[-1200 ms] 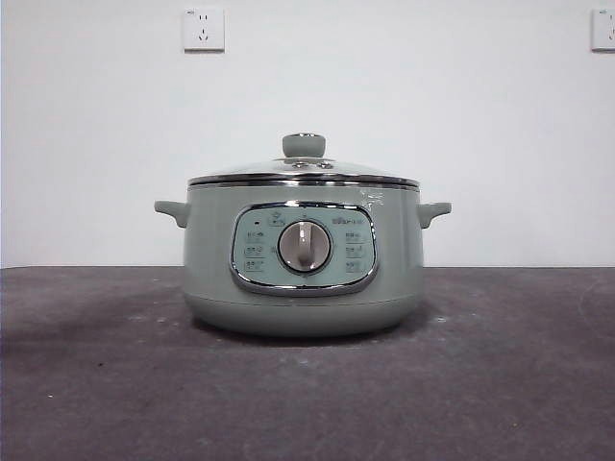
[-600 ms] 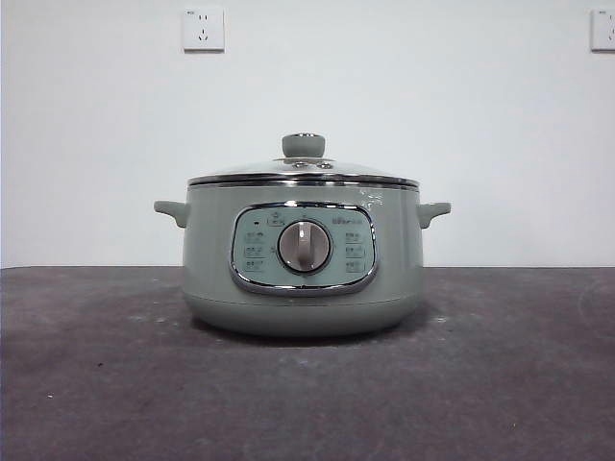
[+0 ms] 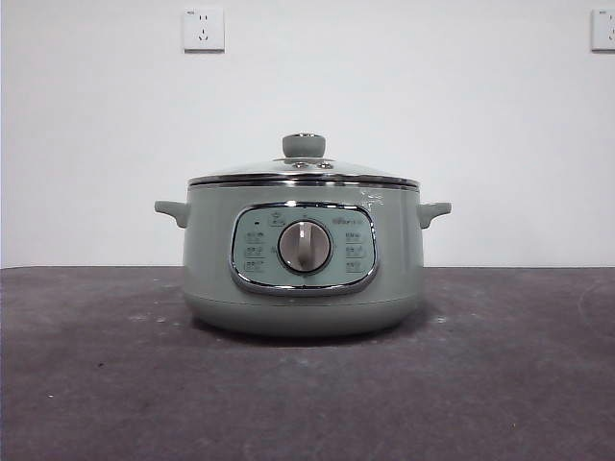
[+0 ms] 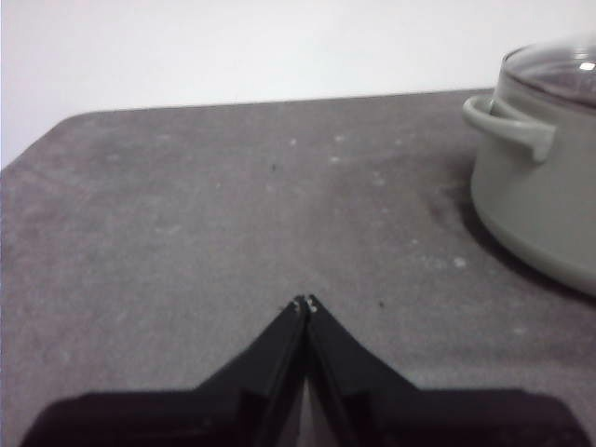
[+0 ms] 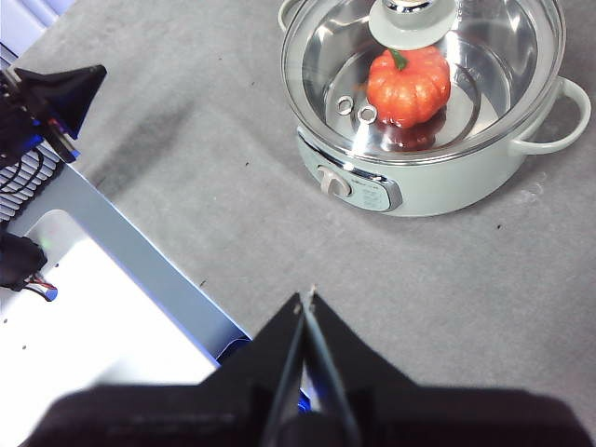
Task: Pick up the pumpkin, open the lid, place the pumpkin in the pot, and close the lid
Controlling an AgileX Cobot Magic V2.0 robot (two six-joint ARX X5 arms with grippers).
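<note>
Two arms, the right idle, the left still moving, both away from the work; you can log the scene as follows.

Worktop (image 3: 115, 384): dark grey, speckled, seen in all three views, with a white wall behind it. Two wall sockets (image 3: 203, 29) sit high on that wall in the front view.

Pot (image 3: 304, 259): stands upright near the middle of the worktop, control panel and silver dial (image 3: 305, 247) facing the front camera, one small handle on each side.

Lid (image 3: 304, 173): seated flat on the pot's rim, chrome edge level all round, sage knob on top. You can see through the glass from the right wrist view.

Pumpkin (image 5: 408, 86): inside the pot under the closed lid, resting on the shiny inner floor, green stem up. From the front view it is hidden by the pot's wall.

Left hand (image 4: 304, 303): clenched on nothing, jaw tips meeting, low over bare worktop with the pot off to one side, well apart.

Right hand (image 5: 308, 296): clenched, grasping nothing, held high above the worktop's near edge, well clear of the pot.
</note>
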